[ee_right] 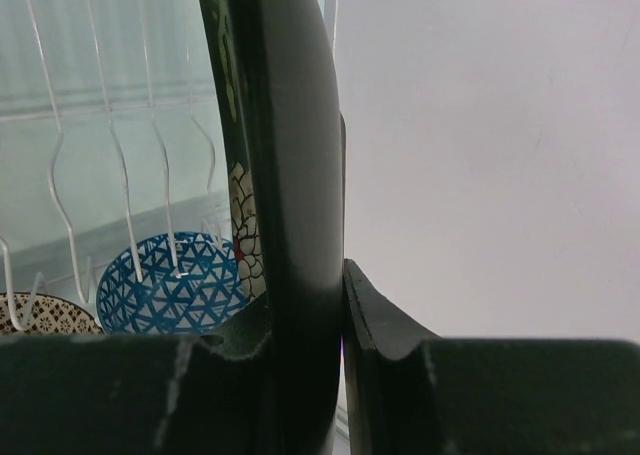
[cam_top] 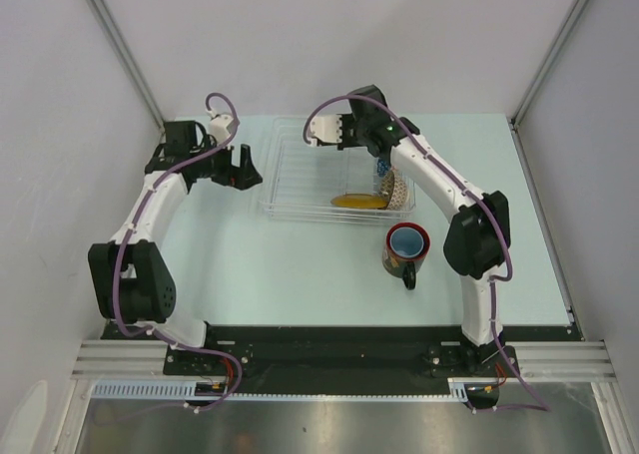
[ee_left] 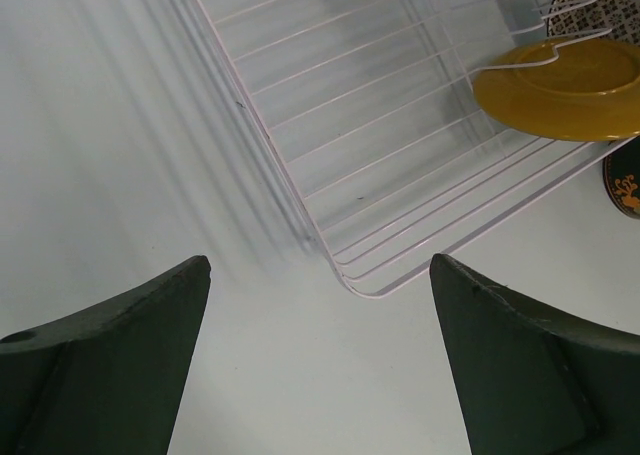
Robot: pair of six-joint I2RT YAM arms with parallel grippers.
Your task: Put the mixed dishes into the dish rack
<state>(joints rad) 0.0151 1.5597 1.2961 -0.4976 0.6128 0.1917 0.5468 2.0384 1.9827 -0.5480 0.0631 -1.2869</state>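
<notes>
My right gripper (cam_top: 335, 131) is above the far part of the dish rack (cam_top: 276, 191) and is shut on the dark square patterned plate (ee_right: 285, 165), held on edge between the fingers (ee_right: 385, 320). The yellow plate (cam_top: 359, 201) leans in the rack's near right part, and it also shows in the left wrist view (ee_left: 565, 90). The blue-white mosaic bowl (cam_top: 393, 188) stands beside it; it shows in the right wrist view (ee_right: 175, 285) behind the rack's wires. The red-rimmed mug (cam_top: 406, 246) stands on the table in front of the rack. My left gripper (cam_top: 236, 167) is open and empty beside the rack's left wall.
The rack's near left corner (ee_left: 345, 275) lies just ahead of my left gripper (ee_left: 320, 265). The rack's left half holds only bare ribs (ee_left: 350, 95). White walls close in the table on three sides. The arm bases stand at the near edge.
</notes>
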